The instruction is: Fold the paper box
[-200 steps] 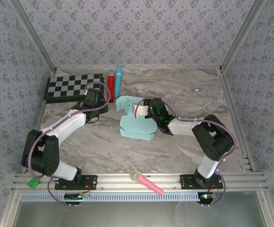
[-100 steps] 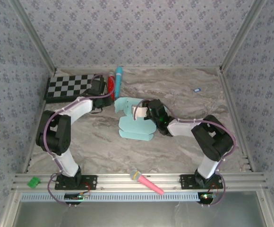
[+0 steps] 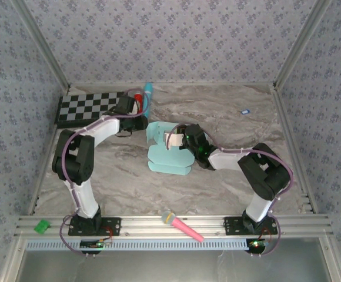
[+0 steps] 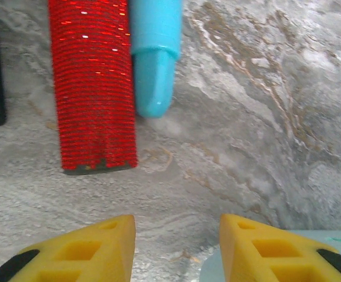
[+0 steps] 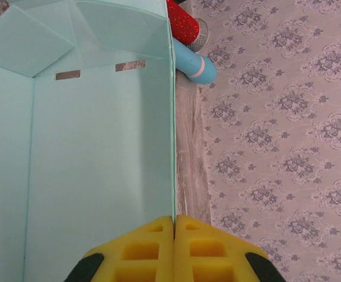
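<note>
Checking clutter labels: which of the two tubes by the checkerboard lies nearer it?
The red glittery tube; it lies between the checkerboard and the cyan tube, side by side.

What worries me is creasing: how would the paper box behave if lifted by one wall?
Probably floppy: the paper box is thin sheet, its panels and flaps standing at different angles along creases. Likely light, so a push might slide it over the table rather than fold it. The right gripper is shut on one wall's edge; lifted there, the rest may sag.
</note>
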`<state>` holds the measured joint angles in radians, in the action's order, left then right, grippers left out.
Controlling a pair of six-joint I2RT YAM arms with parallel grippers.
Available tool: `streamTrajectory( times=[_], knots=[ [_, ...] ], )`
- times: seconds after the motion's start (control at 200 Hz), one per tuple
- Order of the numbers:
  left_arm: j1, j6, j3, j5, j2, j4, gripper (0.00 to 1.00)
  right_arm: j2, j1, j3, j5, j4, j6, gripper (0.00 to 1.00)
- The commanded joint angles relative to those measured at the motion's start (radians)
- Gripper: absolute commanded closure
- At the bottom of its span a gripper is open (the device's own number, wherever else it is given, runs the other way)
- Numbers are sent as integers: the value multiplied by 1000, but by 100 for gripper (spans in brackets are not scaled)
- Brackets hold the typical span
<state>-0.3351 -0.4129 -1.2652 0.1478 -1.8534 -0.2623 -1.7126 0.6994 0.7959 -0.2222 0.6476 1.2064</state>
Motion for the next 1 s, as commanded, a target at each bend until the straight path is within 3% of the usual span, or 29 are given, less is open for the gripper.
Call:
streamTrajectory(
  times=[0.0,0.325,0.7,0.994],
  knots=[
    [-5,56,-6,82,15,-15,59,-14,10,1,-13,0,19,100],
    [-5,74,64,134,70,8,60,-39,5,35,-19,-9,27,100],
    [-5,124,103,318,69,83,62,-49,2,58,-17,-18,27,100],
    [-15,158,124,372,56,118,63,-58,5,64,-20,-18,23,100]
  ],
)
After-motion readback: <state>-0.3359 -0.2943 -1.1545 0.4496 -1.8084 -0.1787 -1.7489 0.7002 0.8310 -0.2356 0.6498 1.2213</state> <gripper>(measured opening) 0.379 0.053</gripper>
